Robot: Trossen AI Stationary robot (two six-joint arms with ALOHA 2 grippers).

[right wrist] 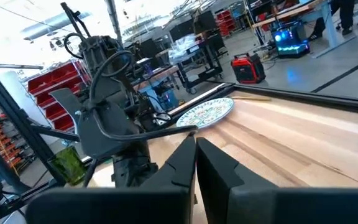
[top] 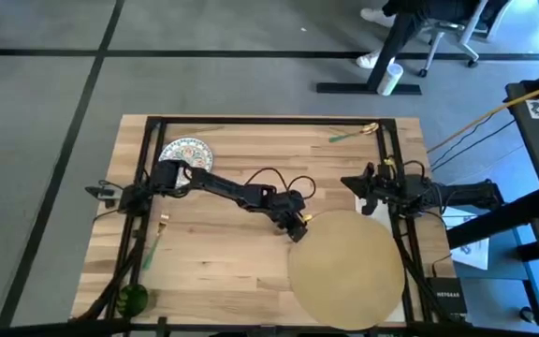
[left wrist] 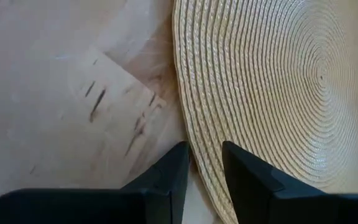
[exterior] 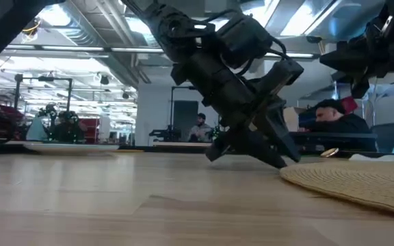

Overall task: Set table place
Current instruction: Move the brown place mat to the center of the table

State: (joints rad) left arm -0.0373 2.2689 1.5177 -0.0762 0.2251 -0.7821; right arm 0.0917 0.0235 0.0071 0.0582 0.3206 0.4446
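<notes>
- Table [top: 223, 253]: pale planks filling the centre of the high view. The placemat [top: 346, 270], round and tan, lies at lower right, its lower edge at or over the table's near edge.
- Left gripper [top: 299, 227]: reaches to the mat's upper-left rim. In the left wrist view its fingers [left wrist: 166, 180] stand narrowly parted astride the woven rim, one over bare wood, one over the mat. They do not yet pinch the rim.
- Right gripper [top: 367, 194]: waits raised above the mat's upper edge; its fingers appear together and empty.
- Step in hand, as judged: taking hold of the mat's rim to reposition it. The next move calls for closing on the thin edge, then dragging it flat.
- Patterned plate [top: 186, 153], upper left, is partly covered by the left arm. Small items at the table's upper right and lower left corners are hard to identify.
</notes>
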